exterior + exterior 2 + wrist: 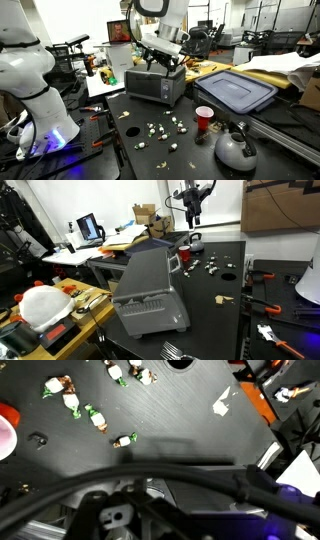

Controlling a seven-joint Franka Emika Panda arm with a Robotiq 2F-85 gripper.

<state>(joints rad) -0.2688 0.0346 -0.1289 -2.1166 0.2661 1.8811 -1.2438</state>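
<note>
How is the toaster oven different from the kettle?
The toaster oven is boxy with a dark front window; the kettle is round and squat with a dark handle on top. The toaster oven is clearly bigger than the kettle. Both are silvery grey and stand upright on the black table.

A red cup [204, 118] stands on the black table [188, 163]. A silver kettle [235, 150] sits just beside the cup, nearer the camera, and a blue bin lid [236, 90] lies behind it. Small wrapped candies [160, 130] (some in green, seen in the wrist view) lie scattered near the cup.
</note>
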